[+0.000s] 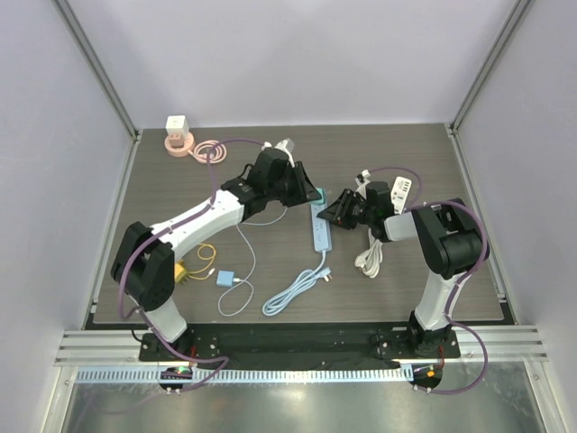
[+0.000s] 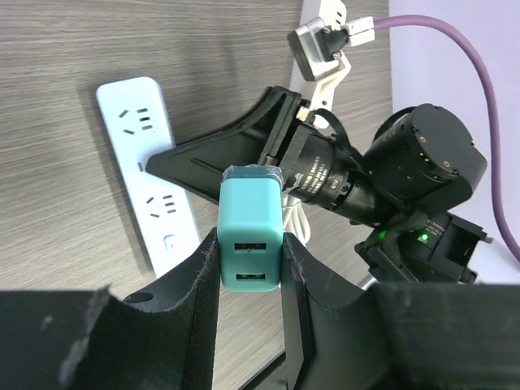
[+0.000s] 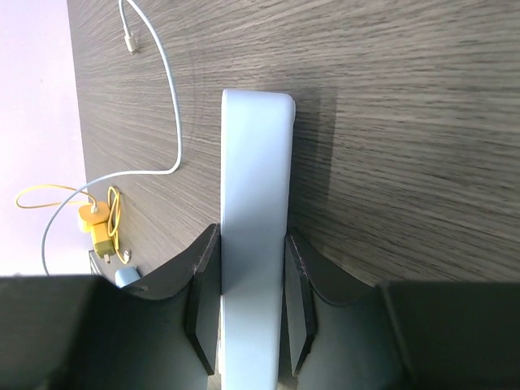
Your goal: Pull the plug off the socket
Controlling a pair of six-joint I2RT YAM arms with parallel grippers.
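My left gripper (image 2: 250, 253) is shut on the plug (image 2: 250, 219), a teal block with two USB ports facing the camera. It hangs above the wood, beside and apart from the white socket strip (image 2: 142, 154), whose holes show bare. From the other side, my right gripper (image 3: 250, 268) is shut on the strip (image 3: 256, 162), its fingers pressed against the top and underside. In the top view the left gripper (image 1: 305, 188) and plug (image 1: 317, 194) are just above the strip's (image 1: 321, 233) far end, with the right gripper (image 1: 338, 212) clamped on that end.
The strip's white cord (image 1: 293, 293) coils toward the near edge. A yellow charger with cable (image 1: 185, 269) and a small blue adapter (image 1: 225, 278) lie front left. A white cable bundle (image 1: 370, 257) lies under the right arm. A pink ring with a white cube (image 1: 178, 135) sits back left.
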